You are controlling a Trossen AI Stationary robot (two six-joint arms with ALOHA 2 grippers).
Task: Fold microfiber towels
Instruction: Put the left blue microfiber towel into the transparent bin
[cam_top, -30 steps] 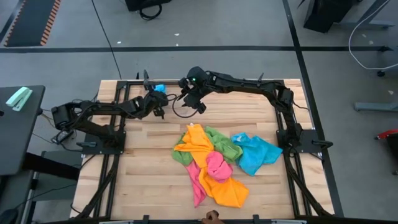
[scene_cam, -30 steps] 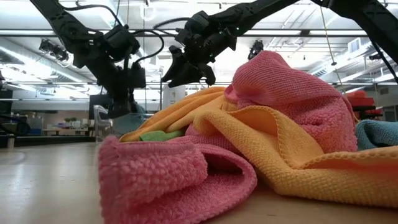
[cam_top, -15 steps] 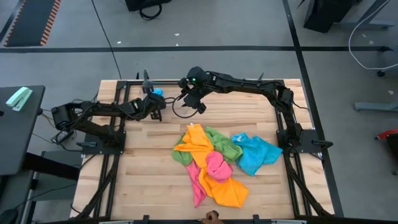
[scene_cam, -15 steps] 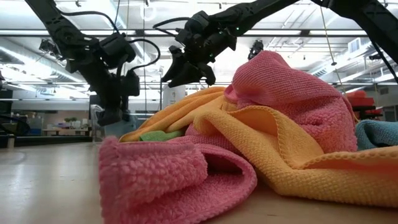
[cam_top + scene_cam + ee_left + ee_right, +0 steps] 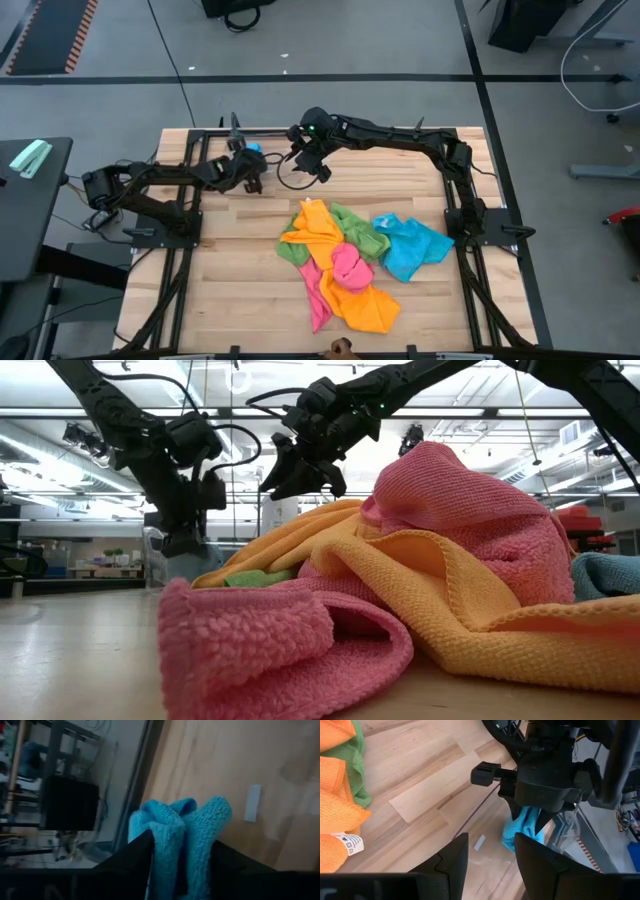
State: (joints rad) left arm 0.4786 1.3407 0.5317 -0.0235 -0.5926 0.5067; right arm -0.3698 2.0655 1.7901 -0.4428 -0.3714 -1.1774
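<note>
Well apart from both sets of jaws, toward the near side of the wooden table [image 5: 230, 290], lies the heap of towels [image 5: 345, 258], a soft, crumpled tangle of orange, pink, green and blue terry. Directly between the jaws of the left gripper [image 5: 250, 167] sits a bunched blue towel [image 5: 182, 840], its folds running lengthwise along the dark fingers [image 5: 131, 861]; whether they clamp it cannot be told. Just beside it, the right gripper [image 5: 312, 163] hovers with jaws apart and empty.
</note>
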